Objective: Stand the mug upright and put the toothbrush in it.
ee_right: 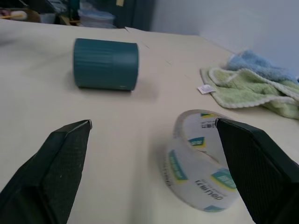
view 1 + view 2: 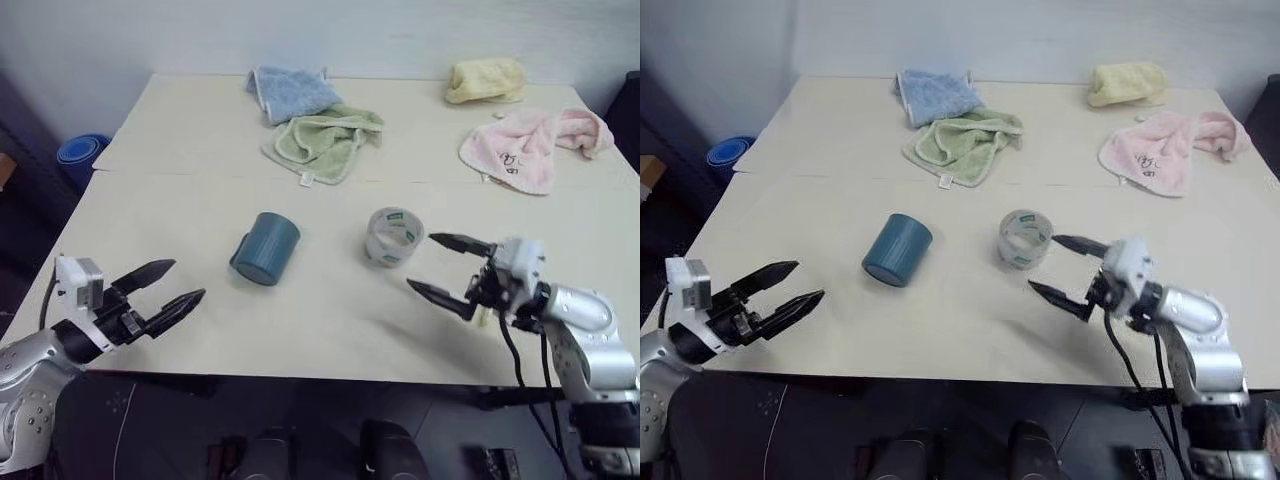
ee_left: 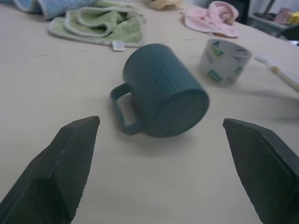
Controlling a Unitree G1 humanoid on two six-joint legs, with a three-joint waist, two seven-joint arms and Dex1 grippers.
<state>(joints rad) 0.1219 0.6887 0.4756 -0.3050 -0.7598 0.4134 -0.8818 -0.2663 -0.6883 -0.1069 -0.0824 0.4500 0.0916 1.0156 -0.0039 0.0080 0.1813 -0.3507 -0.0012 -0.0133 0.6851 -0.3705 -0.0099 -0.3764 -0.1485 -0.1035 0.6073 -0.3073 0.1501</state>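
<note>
The dark teal mug (image 2: 265, 248) lies on its side in the middle of the table (image 2: 300, 330). Its closed base faces my left gripper (image 2: 187, 280), which hovers open to its near left with nothing between the fingers. In the left wrist view the mug (image 3: 163, 91) shows its handle at the side. The white toothbrush (image 3: 279, 73) lies flat to the right of the tape roll, near my right arm. My right gripper (image 2: 421, 262) stands open just right of the tape roll, holding nothing. The right wrist view has the mug (image 1: 106, 64) further off.
A clear tape roll (image 2: 394, 237) with green print stands between the mug and my right gripper. Blue (image 2: 292, 92), green (image 2: 325, 140), yellow (image 2: 486, 80) and pink (image 2: 525, 145) towels lie along the far side. The table's near edge runs just under both grippers.
</note>
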